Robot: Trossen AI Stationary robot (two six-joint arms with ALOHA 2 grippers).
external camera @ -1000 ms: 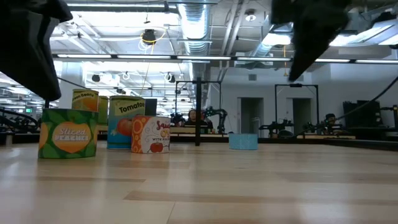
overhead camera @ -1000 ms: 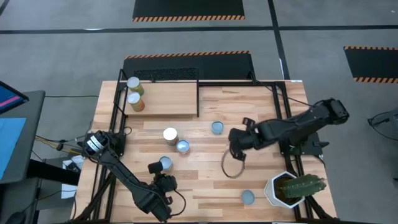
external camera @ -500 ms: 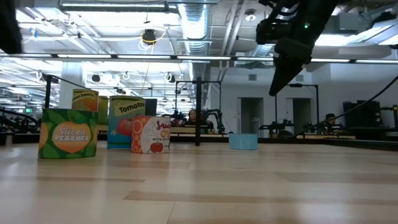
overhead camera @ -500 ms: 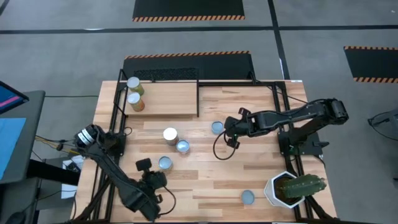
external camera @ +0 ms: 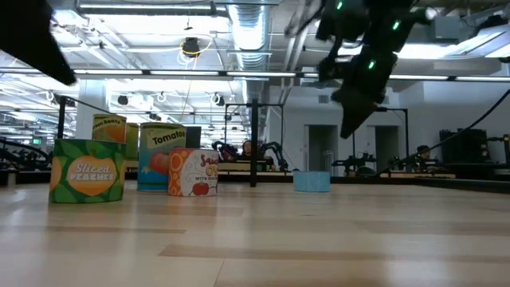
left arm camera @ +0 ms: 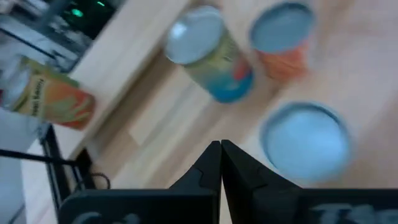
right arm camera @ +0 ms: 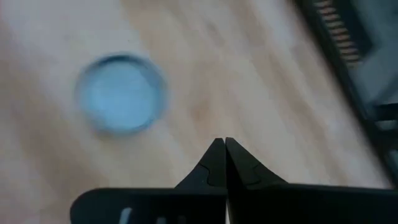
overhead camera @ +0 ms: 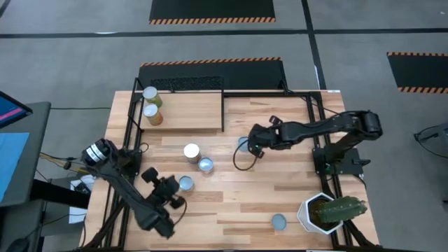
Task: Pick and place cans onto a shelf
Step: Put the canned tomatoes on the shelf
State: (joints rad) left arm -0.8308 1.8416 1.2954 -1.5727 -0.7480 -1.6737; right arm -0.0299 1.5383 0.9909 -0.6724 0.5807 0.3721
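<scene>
In the low view, a green can on the desk reads "Sliced Peaches" in white script on an orange oval. Behind it, a blue can shows "Tomato" across a yellow band, and a yellow can farther back carries a green band whose words look like "Green Sweet" but are too small to be sure. A white and orange can in front begins "Sau", the rest turned out of sight.
</scene>
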